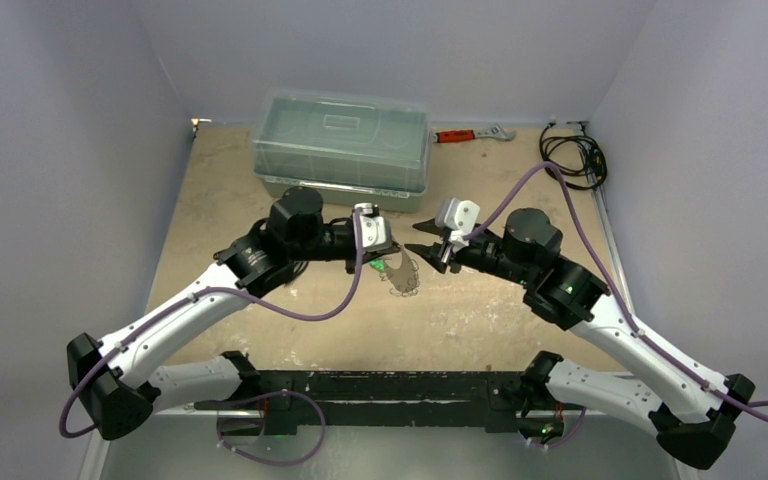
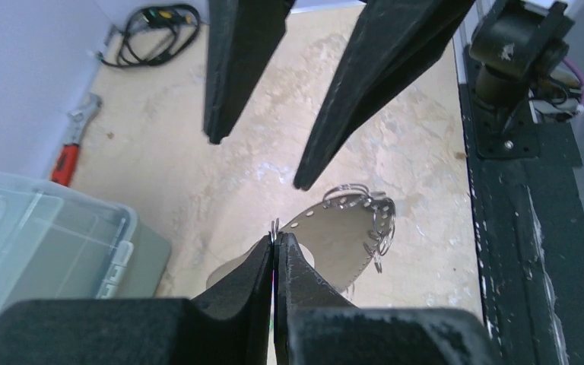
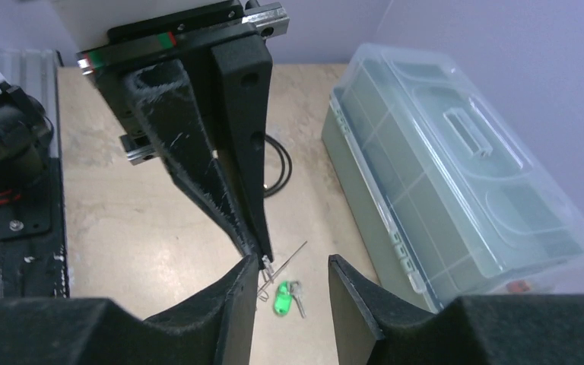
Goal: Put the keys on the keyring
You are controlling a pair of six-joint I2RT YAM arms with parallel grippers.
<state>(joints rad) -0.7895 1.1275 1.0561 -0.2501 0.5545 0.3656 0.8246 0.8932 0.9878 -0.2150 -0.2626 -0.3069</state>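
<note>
Closest to our left wrist camera, the left gripper is pressed together on a thin silver loop of the keyring, with its pale oval tag just beyond. Our right gripper stands spread, facing it. We judge the pinch slight: a nudge from the right gripper could pull the wire free or scatter the keys. The green key and a tiny silver key sit together just beneath the pinch. We cannot tell whether they hang from it.
</note>
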